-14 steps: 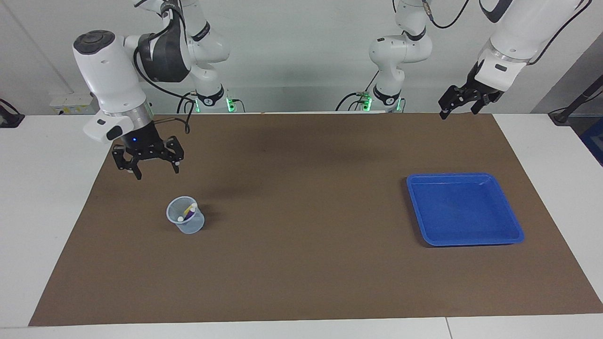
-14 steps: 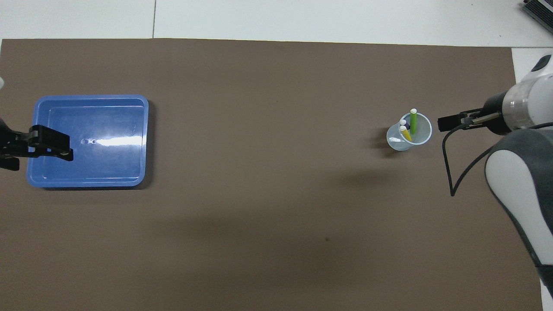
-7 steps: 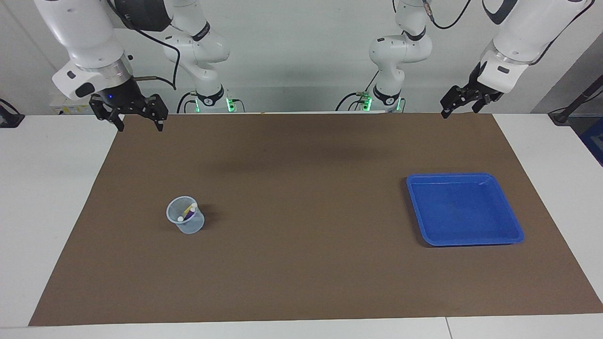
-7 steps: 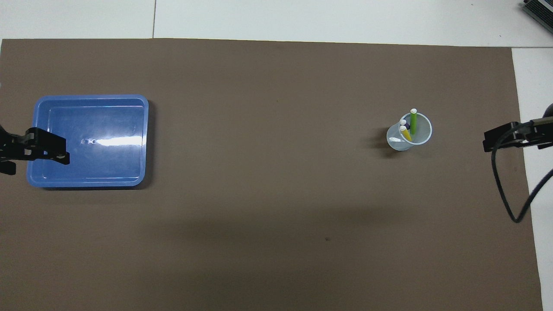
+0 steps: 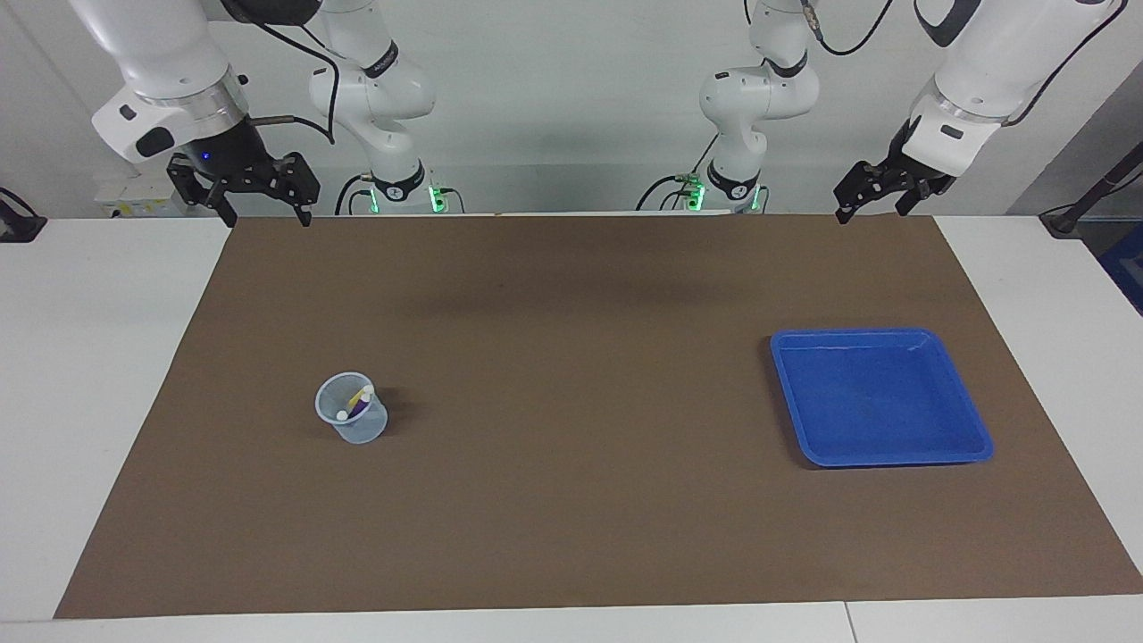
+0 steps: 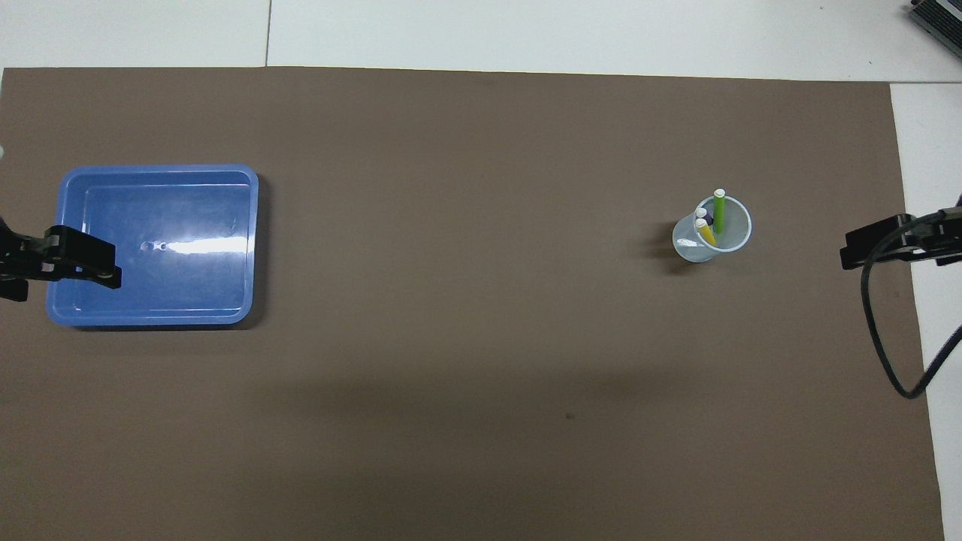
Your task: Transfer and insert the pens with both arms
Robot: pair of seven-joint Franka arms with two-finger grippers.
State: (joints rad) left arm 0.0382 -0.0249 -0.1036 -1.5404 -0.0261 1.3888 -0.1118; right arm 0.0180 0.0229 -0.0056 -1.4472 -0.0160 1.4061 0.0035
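Brown mat covers the desk. Facing view: right gripper (image 5: 259,198) has pulled up and back from beside the cup (image 5: 352,420) to the mat's robot-side corner, jaws wide, empty. Left gripper (image 5: 880,189) waits over the other robot-side corner, also spread, nothing held. Tray (image 5: 973,429) bare.

Overhead view: pens (image 6: 710,222), all 3, stand in the cup approx mid-depth, toward the right arm's end. Looks done; arms retreating w/ nothing left to move.
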